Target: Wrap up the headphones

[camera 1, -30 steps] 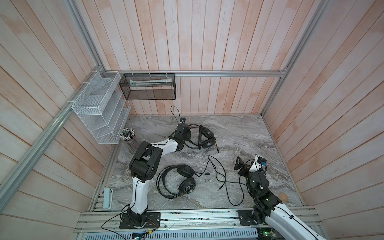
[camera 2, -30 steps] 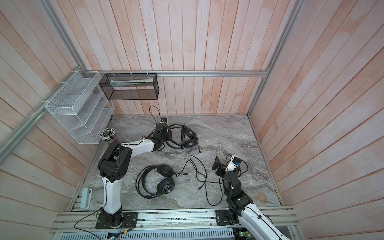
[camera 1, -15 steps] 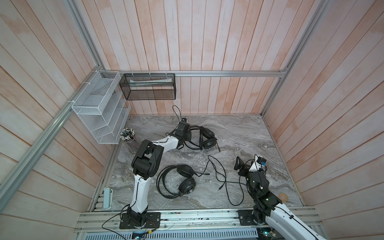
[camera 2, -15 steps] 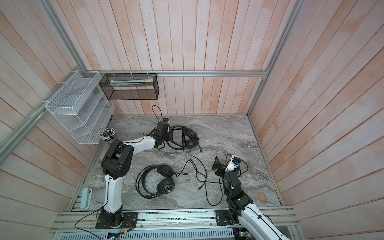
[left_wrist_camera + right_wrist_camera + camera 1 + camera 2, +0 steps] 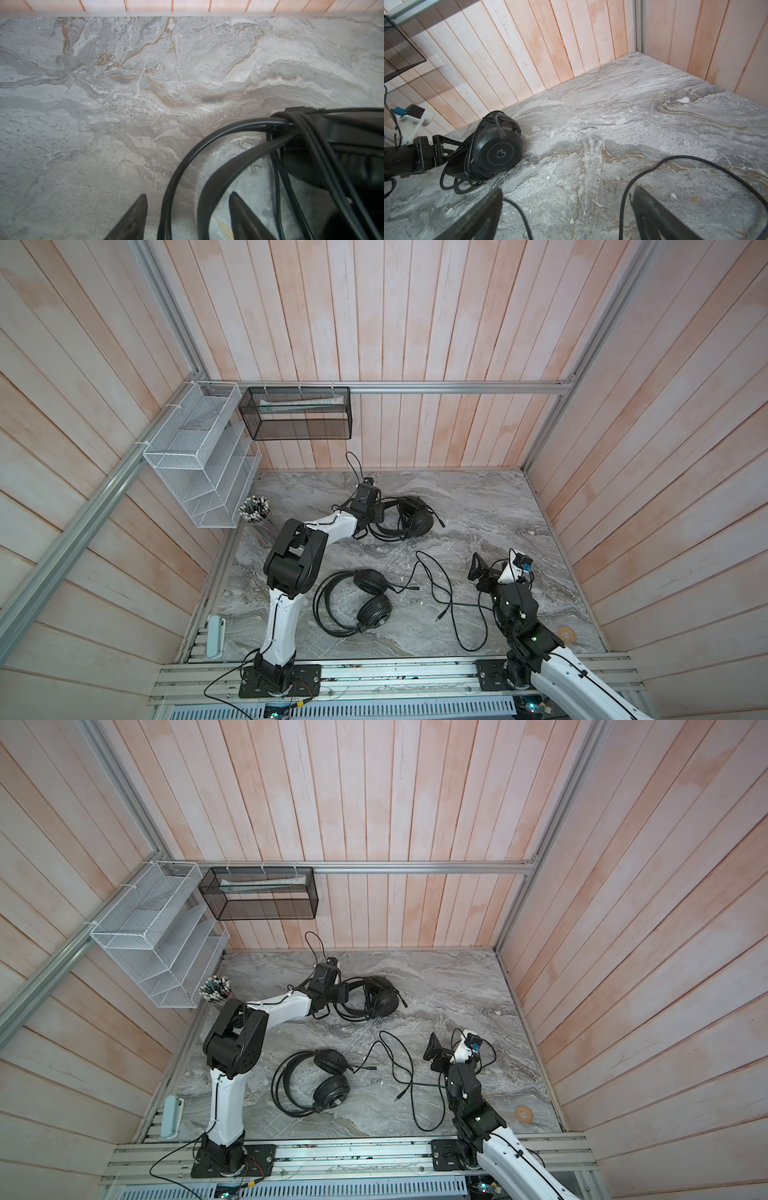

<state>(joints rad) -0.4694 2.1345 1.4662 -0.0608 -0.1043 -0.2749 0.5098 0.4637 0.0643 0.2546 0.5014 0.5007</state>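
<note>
Two black headphones lie on the marble table. The far headset (image 5: 409, 517) (image 5: 497, 149) has its cable wound around its earcups. My left gripper (image 5: 380, 515) (image 5: 188, 200) is open astride its thin headband (image 5: 207, 166); both wires pass between the fingers with gaps on each side. The near headset (image 5: 361, 605) (image 5: 322, 1083) lies flat, and its loose cable (image 5: 440, 597) snakes off to the right. My right gripper (image 5: 482, 576) (image 5: 568, 200) hovers wide open and empty over that cable's loops (image 5: 629, 187).
A white wire rack (image 5: 199, 464) and a black mesh basket (image 5: 297, 414) hang on the walls at the back left. A cup of pens (image 5: 255, 512) stands below the rack. A tape roll (image 5: 566, 632) lies front right, and a pale blue object (image 5: 215, 630) front left.
My left gripper's jaws have spread apart around the far headset's headband. The right arm and the near headset have not moved.
</note>
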